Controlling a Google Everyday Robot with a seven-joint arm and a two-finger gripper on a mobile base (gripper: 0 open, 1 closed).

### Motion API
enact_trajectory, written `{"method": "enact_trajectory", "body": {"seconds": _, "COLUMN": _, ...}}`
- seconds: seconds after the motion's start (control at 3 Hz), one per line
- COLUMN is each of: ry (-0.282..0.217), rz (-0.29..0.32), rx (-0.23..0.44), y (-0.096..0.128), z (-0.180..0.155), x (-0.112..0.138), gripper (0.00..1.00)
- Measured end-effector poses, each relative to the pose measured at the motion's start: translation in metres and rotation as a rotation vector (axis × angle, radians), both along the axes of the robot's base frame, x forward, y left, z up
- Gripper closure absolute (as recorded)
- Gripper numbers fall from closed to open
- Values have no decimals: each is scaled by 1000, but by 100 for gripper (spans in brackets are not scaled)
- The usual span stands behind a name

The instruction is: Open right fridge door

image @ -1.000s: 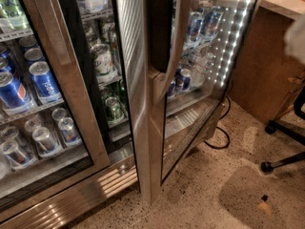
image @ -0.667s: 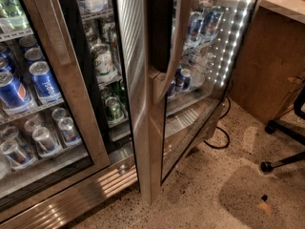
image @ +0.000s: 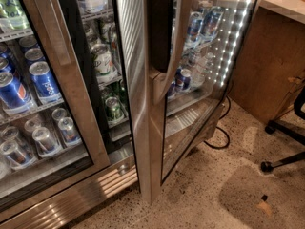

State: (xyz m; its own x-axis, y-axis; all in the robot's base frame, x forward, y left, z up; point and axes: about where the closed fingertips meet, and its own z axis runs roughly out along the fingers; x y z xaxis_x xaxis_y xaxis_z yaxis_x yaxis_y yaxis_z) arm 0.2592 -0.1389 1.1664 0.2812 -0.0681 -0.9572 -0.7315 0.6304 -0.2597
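Observation:
The right fridge door (image: 190, 113) is a tall glass pane in a brushed-steel frame. It stands swung outward, its steel edge (image: 143, 142) facing me and its curved handle (image: 172, 56) running down the front. A bright dotted LED strip (image: 231, 46) shows along its right side, with cans visible through the glass. The gap behind the door shows shelves with green and white cans (image: 102, 61). My gripper is out of view.
The left glass door (image: 52, 89) stays closed over blue Pepsi cans (image: 44, 82). A wooden counter side (image: 267, 66) stands at right, with a black chair base (image: 286, 147) and a black cable (image: 220, 137) on the speckled floor. A small scrap (image: 262, 205) lies lower right.
A pale blurred shape at the upper right edge one second ago is gone. The door and everything else look the same.

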Motion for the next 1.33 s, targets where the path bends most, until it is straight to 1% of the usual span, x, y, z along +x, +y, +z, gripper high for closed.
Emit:
{"method": "enact_trajectory", "body": {"seconds": 0.33, "ry": -6, "rz": 3, "rx": -15, "y": 8, "z": 4, "x": -1, "gripper": 15}}
{"method": "enact_trajectory", "body": {"seconds": 0.67, "ry": -8, "rz": 6, "rx": -25, "y": 13, "z": 6, "x": -1, "gripper": 0}}
{"method": "enact_trajectory", "body": {"seconds": 1.0, "ry": 36, "rz": -39, "rx": -14, "y": 3, "z": -24, "x": 9, "gripper": 0}}
{"method": "enact_trajectory", "body": {"seconds": 1.33, "ry": 67, "rz": -78, "rx": 39, "y": -17, "z": -82, "x": 51, "gripper": 0}}
